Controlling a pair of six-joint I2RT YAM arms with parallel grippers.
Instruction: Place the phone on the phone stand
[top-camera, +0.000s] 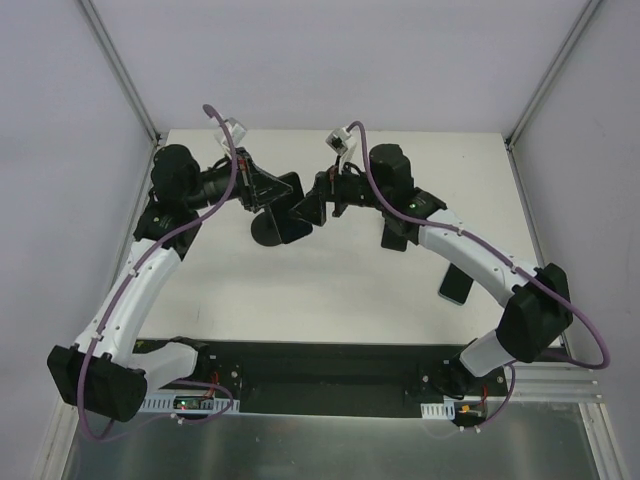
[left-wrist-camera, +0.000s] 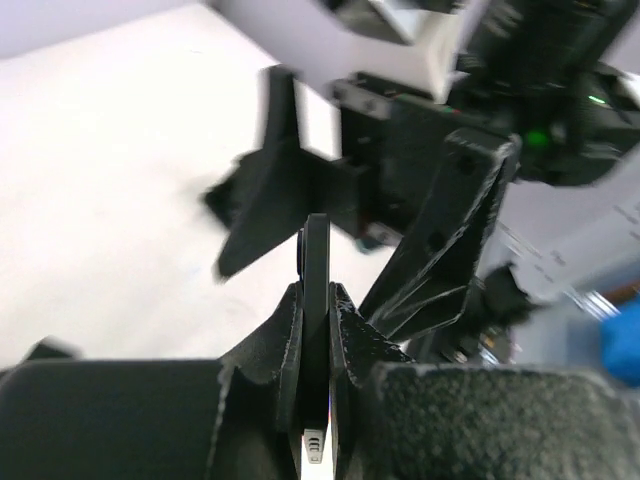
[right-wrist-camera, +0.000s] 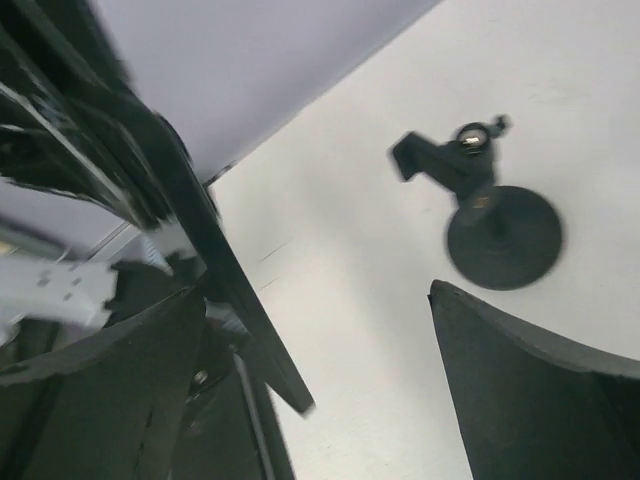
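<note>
Left hand (left-wrist-camera: 317, 310) clamps the thin black slab phone (left-wrist-camera: 316, 250) edge-on, above mid-table (top-camera: 330, 290). Right hand (right-wrist-camera: 315, 300) gapes open beside it. Black disc-base phone stand (right-wrist-camera: 500, 235) sits empty just below. Placement not yet done.

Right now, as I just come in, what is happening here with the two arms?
The left gripper holds a thin dark slab, apparently the phone, edge-on in shut jaws. The right gripper faces it with jaws open. The phone stand stands upright on the table, its holder empty, so the phone is not yet placed.
</note>
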